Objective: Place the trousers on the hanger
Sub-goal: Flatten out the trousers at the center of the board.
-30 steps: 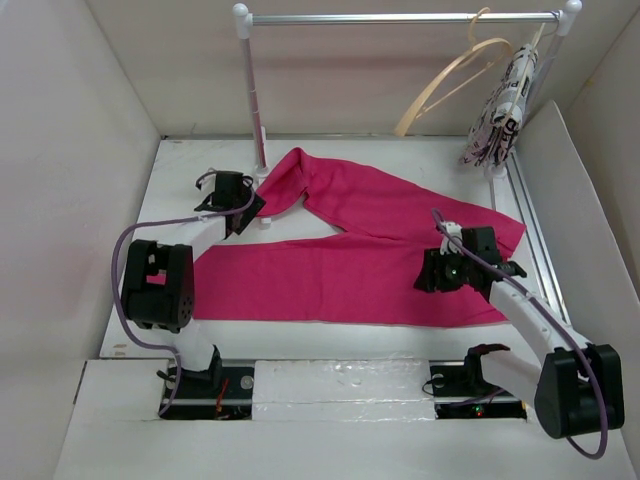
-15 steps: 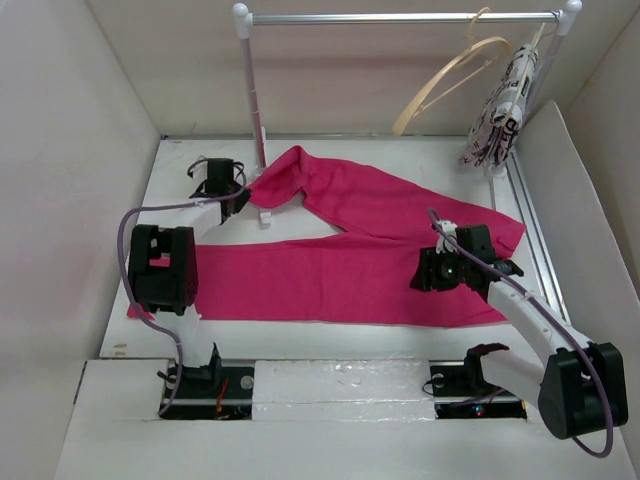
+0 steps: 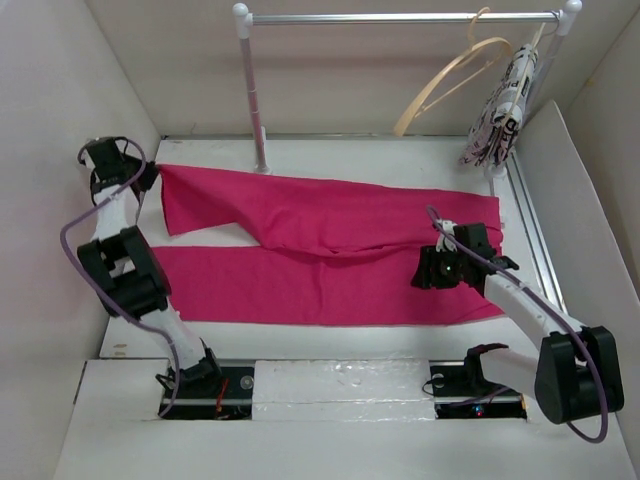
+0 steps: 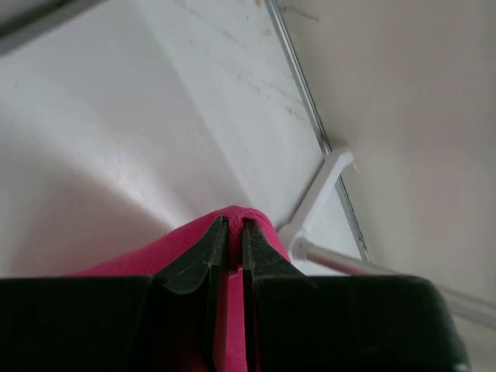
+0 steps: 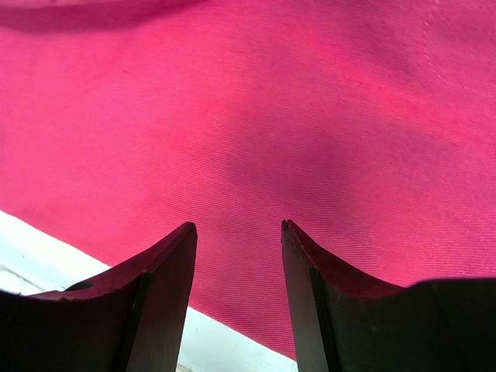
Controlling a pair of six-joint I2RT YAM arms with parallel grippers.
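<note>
Trousers (image 3: 330,250), edge pinched in left tool (image 4: 231,226); right tool (image 5: 239,226) half-open over them

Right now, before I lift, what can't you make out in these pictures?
- Right wrist view: the right gripper is open over the trousers; whether its tips touch the cloth cannot be told.
- Top view: the hanger has its right end hidden by the patterned garment; its hook is too thin to follow.
- Left wrist view: the left gripper is shut on a fold of trousers; its own body hides the rest.
</note>
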